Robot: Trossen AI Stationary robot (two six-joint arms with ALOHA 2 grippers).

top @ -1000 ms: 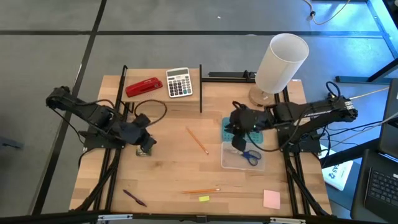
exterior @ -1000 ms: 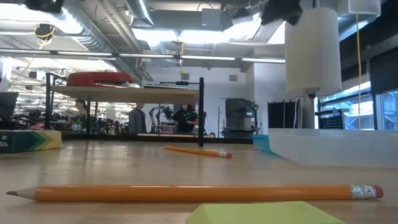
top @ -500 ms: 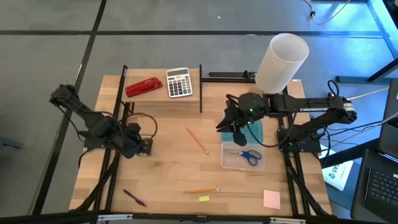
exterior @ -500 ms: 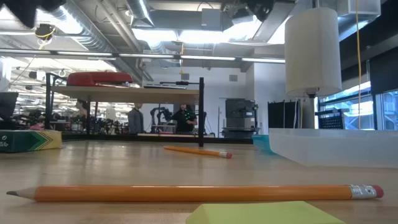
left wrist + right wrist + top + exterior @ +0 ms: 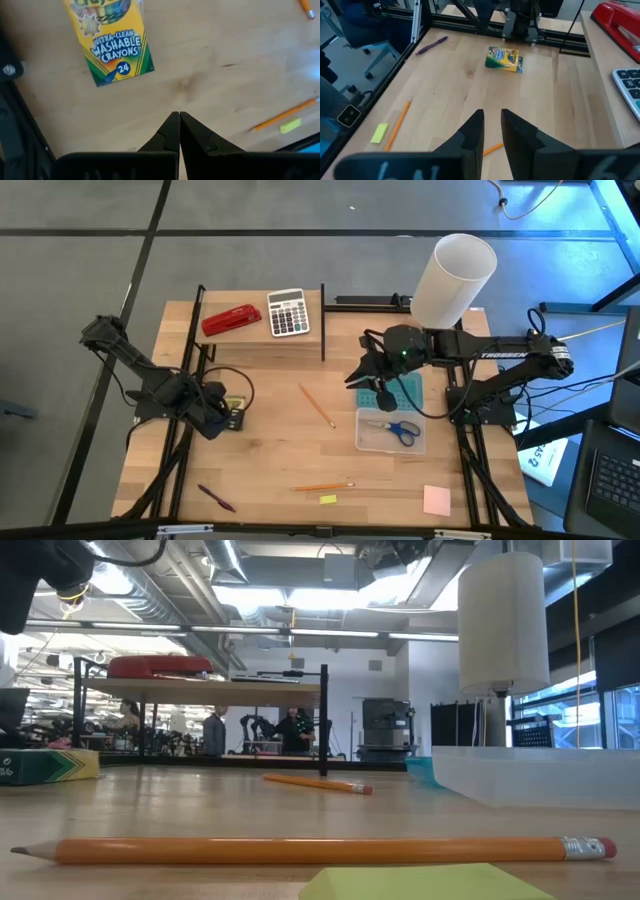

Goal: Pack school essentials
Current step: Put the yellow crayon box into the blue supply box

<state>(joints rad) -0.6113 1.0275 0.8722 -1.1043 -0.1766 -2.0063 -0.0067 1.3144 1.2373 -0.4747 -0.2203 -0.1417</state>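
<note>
The tabletop (image 5: 270, 440) is pale wood planks, edged by a black metal frame (image 5: 322, 320). It stands on a grey floor (image 5: 300, 205) crossed by dark seams. A white lamp (image 5: 452, 280) rises at the far right corner. In the low view the room behind is a large workshop: an open ceiling with silver ducts (image 5: 150, 595) and bright strip lights (image 5: 290, 630), a white wall (image 5: 350, 690), windows (image 5: 560, 715) on the right, and people (image 5: 295, 730) standing far off among equipment.
</note>
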